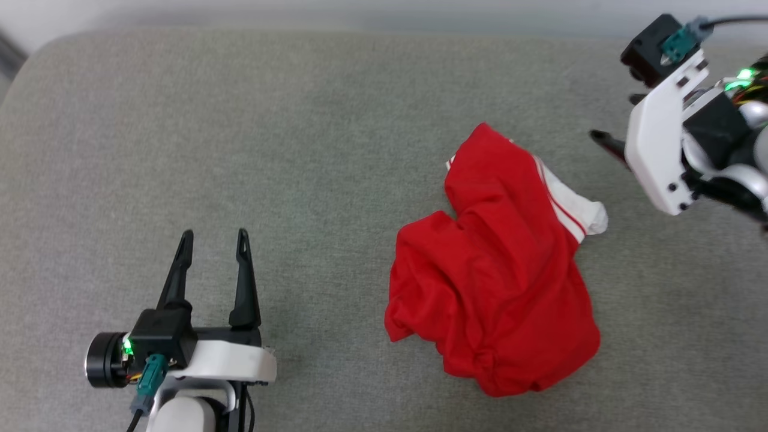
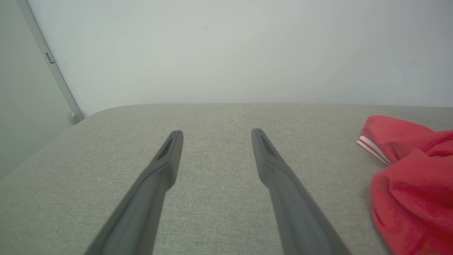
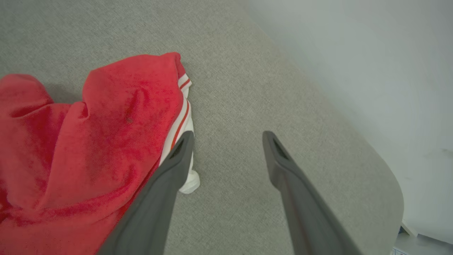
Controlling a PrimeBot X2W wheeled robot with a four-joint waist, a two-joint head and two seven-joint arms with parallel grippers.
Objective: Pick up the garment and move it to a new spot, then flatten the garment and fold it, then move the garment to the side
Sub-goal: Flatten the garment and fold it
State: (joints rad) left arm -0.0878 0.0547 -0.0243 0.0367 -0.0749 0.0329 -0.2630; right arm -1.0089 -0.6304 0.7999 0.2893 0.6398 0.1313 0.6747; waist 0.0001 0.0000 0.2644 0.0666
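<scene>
Left gripper (image 1: 215,235), fingers spread and empty, over bare grey cushion (image 1: 300,120), well apart from the garment (image 1: 492,288). Right gripper (image 3: 228,137), fingers likewise spread and empty, hangs near the garment's white sleeve (image 1: 591,216). The garment lies crumpled right of the cushion's centre, with open cushion on every side out to the rounded far edge and the pale wall (image 2: 247,49) behind.

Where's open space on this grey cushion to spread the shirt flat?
Widest bare stretch: the grey cushion between the left hand and the garment, reaching its far edge. Tight at right, where the right hand hovers beside the white sleeve.
</scene>
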